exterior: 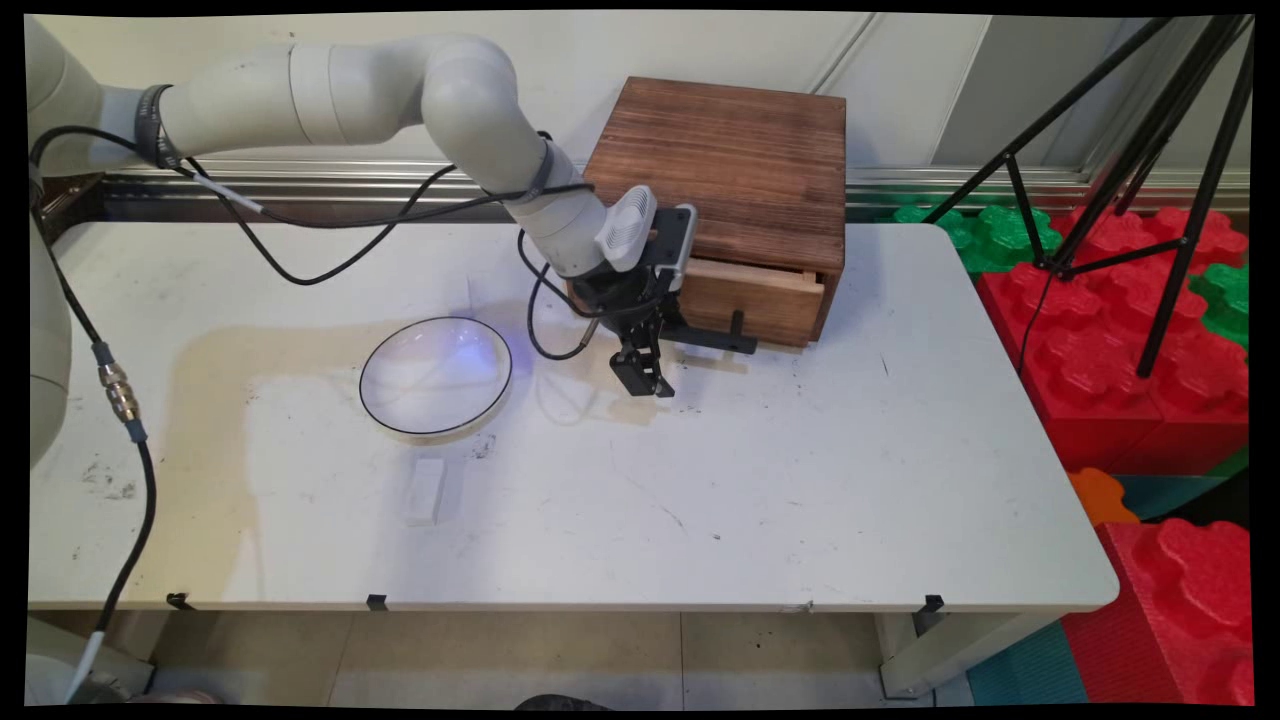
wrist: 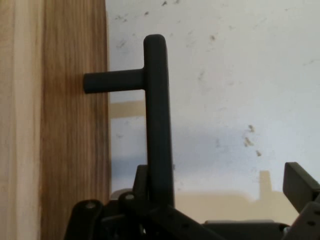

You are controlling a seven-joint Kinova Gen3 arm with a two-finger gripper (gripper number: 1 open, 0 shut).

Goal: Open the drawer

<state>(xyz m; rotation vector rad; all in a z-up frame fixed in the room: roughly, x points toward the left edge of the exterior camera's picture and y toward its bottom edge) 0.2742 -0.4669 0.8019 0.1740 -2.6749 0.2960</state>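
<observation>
My own black linkage fills the bottom of the hand view, and one finger (wrist: 300, 185) stands far out to the side. From that I judge my gripper (exterior: 642, 380) spread wide and holding nothing, though the other finger is hidden.

Straight ahead of my palm runs the black handle (wrist: 157, 125), a plain round bar on a short stub. It passes down the middle of the hand view and disappears behind my linkage. I cannot tell whether I touch it, but I am not clamped on it. The stub goes into the drawer front (wrist: 65, 125), light brown wood with a straight grain, just beside my hand.

In the main view the drawer (exterior: 750, 295) stands a little way out of its box (exterior: 730, 160), not flush and not far drawn. The handle (exterior: 715, 338) juts toward the table's near side, and my fingertips hang below it, close over the table (exterior: 800, 480). The box is dark, ridged wood, set at the table's far edge behind my hand.

Farther off, on my arm's side, lies a white plate (exterior: 420, 395) with a thin dark rim. Beyond it, toward the near edge, is a small white block (exterior: 425, 490), well apart from me.
</observation>
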